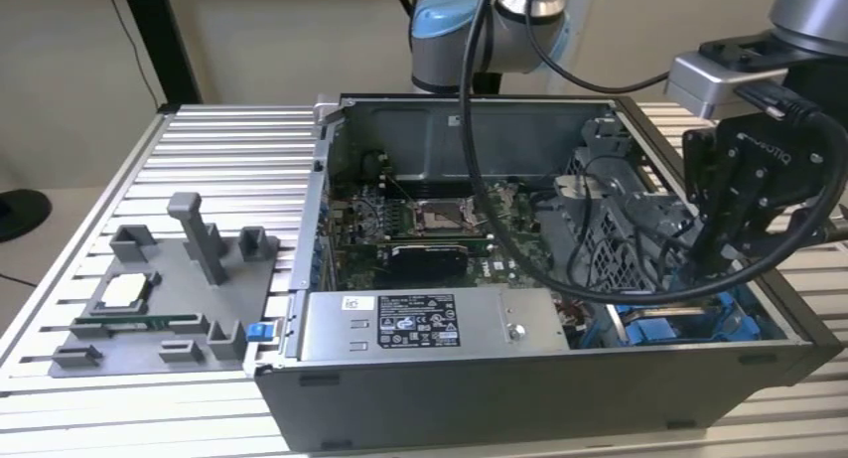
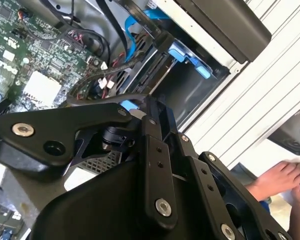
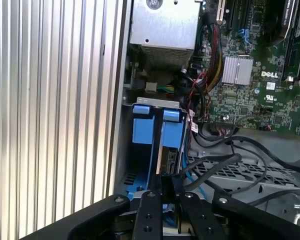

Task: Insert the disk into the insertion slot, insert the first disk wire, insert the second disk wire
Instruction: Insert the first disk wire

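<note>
While the disk [image 3: 165, 159] sits edge-on inside the insertion slot [image 3: 142, 131], the gripper [image 3: 170, 181] hovers close, pointed at it.
In the exterior view the slot is at 4 o'clock in the open computer case [image 1: 530, 388], blue tabs showing. Fingers [image 3: 165, 187] are pressed together (can't tell if anything is pinched between them). A blue flat cable [image 2: 131, 25] and black cables [image 3: 225, 162] run beside the slot. The motherboard [image 1: 438, 229] is mid-case, the power-supply box [image 1: 424, 324] at 6 o'clock, and a grey parts fixture [image 1: 173, 289] at 8 o'clock on the slatted table [image 1: 225, 140]. The second wrist view shows a person's hand [image 2: 280, 177] beyond the case.
</note>
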You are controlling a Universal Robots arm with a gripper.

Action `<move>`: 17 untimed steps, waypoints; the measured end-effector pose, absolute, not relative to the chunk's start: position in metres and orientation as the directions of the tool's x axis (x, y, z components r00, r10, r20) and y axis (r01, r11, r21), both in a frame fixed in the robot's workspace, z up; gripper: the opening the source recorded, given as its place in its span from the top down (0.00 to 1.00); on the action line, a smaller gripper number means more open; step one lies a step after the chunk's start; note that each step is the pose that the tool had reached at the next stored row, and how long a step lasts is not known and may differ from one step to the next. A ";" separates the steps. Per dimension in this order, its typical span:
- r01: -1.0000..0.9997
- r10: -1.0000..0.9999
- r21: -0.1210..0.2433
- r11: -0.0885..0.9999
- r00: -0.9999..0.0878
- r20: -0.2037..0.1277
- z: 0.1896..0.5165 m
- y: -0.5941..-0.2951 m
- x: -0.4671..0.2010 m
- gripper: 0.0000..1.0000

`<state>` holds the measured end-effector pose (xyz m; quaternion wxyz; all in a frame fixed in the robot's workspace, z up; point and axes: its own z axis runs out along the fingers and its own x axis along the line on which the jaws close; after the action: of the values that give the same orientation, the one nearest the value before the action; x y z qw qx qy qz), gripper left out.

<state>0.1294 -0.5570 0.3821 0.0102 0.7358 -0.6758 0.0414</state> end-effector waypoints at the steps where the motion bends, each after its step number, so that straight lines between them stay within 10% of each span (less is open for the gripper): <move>1: -0.995 -0.994 -0.041 -0.086 0.083 0.075 0.382 -0.557 0.130 1.00; 17: -0.996 -0.995 -0.039 -0.086 0.083 0.056 0.382 -0.558 0.133 1.00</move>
<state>0.1325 -0.5579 0.3815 0.0044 0.7360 -0.6761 0.0337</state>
